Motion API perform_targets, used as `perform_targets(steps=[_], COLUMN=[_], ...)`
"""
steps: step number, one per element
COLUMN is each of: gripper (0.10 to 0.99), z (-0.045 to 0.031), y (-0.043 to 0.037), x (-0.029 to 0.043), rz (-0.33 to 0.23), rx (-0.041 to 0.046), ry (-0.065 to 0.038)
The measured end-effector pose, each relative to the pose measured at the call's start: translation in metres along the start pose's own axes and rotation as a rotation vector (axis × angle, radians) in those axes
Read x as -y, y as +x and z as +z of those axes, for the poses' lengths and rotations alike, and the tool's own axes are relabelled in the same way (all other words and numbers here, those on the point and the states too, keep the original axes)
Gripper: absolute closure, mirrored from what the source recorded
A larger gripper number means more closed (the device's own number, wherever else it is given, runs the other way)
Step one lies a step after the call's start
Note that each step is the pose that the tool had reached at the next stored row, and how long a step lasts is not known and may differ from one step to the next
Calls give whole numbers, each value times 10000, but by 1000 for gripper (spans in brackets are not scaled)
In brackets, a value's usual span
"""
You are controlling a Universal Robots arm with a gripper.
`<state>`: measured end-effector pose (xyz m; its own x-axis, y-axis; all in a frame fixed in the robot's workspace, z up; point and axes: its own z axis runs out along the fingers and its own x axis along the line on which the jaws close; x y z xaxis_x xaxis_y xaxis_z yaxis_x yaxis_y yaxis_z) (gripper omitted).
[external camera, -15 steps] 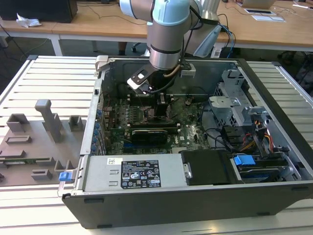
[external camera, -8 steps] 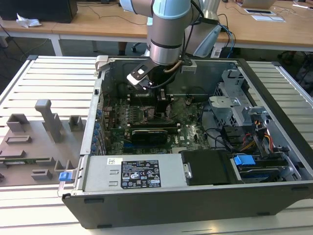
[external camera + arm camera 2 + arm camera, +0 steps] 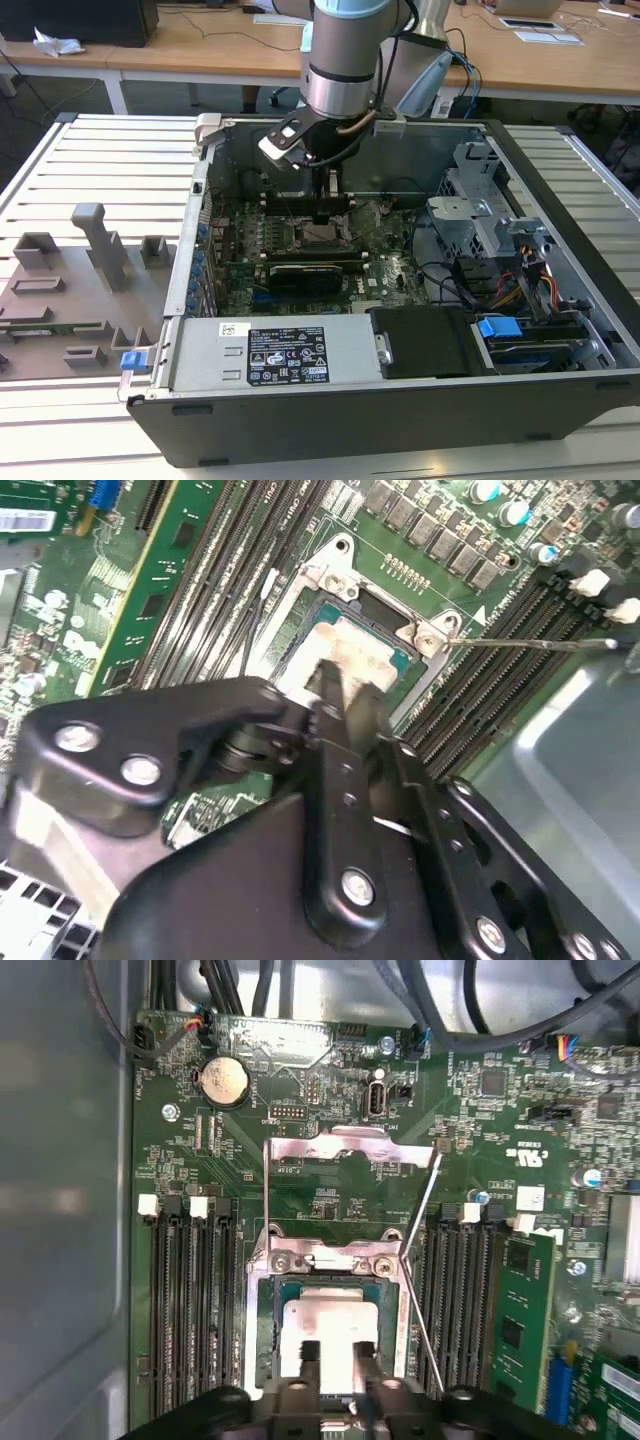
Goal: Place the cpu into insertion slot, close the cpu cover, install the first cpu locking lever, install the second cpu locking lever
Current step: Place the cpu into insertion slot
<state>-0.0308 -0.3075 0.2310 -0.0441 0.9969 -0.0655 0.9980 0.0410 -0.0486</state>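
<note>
The cpu (image 3: 325,1320), a pale silvery square, lies flat inside the insertion slot (image 3: 252,1350), whose metal rim frames it on the green board. My gripper (image 3: 337,1355) hangs just over the chip's near half. Its black fingers (image 3: 310,1352) stand a narrow gap apart, and the chip's face shows through that gap. The second wrist view shows the same: gripper (image 3: 345,685) over the cpu (image 3: 365,645) in the slot (image 3: 330,565). The cpu cover (image 3: 340,1150) lies flipped open beyond the slot. Two thin locking levers (image 3: 420,1250) (image 3: 267,1190) stand raised. In the exterior view my gripper (image 3: 330,200) hovers above the slot (image 3: 325,235).
Long black memory slots (image 3: 190,1300) (image 3: 465,1290) flank the socket, with a green card (image 3: 525,1330) beside them. A grey case wall (image 3: 60,1210) rises close by. The power supply (image 3: 270,355) and drive cage (image 3: 480,200) crowd the case. A grey fixture tray (image 3: 70,290) sits at the exterior view's left.
</note>
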Motion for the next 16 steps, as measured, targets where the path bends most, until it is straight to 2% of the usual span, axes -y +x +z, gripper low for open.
perform_targets(steps=[1,2,3,5,12,16], gripper=[918,918,980,976,976,976], z=[-30,-83,-140,-233,-366,-375], y=[-2,-5,-9,-15,-24,-25], x=[1,4,7,11,18,18], rz=[0,0,0,0,0,0], rx=[1,0,1,-1,-1,-2], ry=[1,0,1,0,0,0])
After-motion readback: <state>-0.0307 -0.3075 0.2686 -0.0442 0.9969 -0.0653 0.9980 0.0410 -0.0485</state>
